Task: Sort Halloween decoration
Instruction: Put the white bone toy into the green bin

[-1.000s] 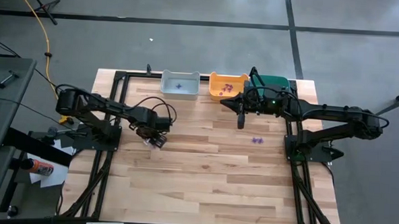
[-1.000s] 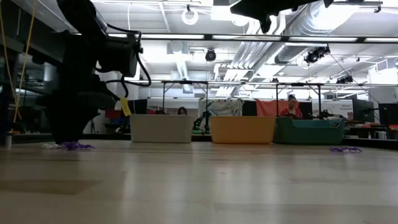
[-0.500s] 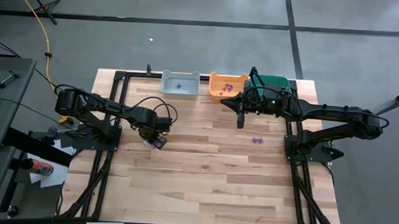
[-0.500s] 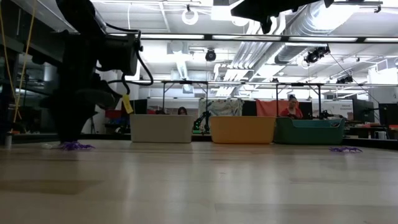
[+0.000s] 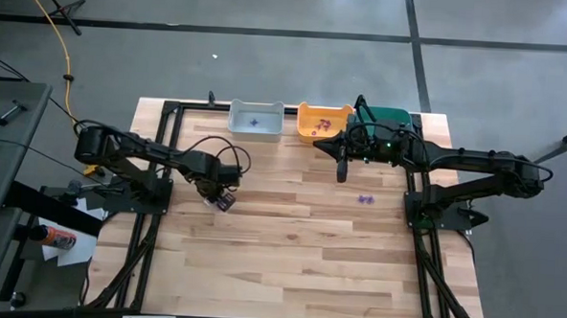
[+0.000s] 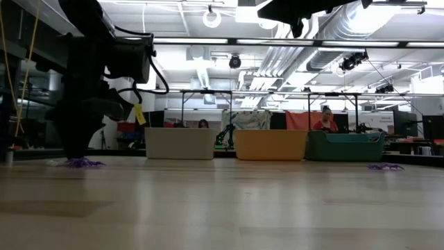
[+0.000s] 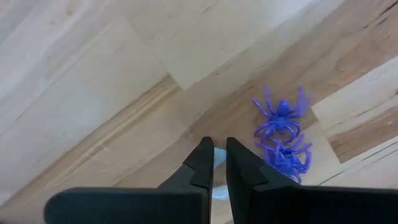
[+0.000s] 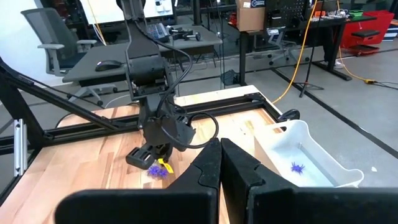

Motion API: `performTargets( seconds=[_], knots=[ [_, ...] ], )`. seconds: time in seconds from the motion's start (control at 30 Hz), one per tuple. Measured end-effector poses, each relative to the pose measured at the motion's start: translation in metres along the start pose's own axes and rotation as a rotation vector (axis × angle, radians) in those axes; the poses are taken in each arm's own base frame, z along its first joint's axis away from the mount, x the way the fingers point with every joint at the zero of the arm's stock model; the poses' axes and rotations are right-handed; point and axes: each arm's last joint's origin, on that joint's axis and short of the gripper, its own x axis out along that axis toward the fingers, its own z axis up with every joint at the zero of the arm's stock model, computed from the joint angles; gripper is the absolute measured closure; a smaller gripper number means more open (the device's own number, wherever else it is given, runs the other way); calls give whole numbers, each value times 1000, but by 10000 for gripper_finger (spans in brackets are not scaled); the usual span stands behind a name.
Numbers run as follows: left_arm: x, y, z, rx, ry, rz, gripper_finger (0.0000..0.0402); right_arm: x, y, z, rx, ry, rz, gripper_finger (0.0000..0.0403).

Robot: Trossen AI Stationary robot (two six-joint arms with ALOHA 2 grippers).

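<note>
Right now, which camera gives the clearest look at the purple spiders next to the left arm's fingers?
The left wrist view: two purple spiders lie beside the left gripper, legs distinct. The low view shows a flat purple clump on the table. The right wrist view shows a purple speck. From the high view, they are barely visible.

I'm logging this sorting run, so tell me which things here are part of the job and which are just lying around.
Part of the job:
- purple spiders beside the left gripper
- purple trinkets on the table near the right arm
- grey bin, orange bin, teal bin

Just lying about:
- yellow cable on the floor
- papers on the side bench
</note>
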Motion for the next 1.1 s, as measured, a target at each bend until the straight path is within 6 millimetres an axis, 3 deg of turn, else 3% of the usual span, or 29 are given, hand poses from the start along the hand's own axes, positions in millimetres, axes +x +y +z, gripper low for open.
performTargets(
  seconds=[0.33, 0.6, 0.8, 0.97, 1.1],
  knots=[
    [-12, 12, 5, 20, -46, -12, 390, 0, 0, 0, 0, 0, 0, 403],
    [-33, 21, 15, -20, -182, -138, 390, 0, 0, 0, 11, -1, 0, 403],
    [-71, 20, 46, -56, -585, -432, 390, 0, 0, 0, 12, -4, 1, 403],
    [-123, 15, 72, 82, -1139, -659, 390, 0, 0, 2, 27, -18, 2, 403],
    [-161, 13, 76, 199, -1523, -815, 390, 0, 0, 5, 25, -53, 4, 403]
  ],
)
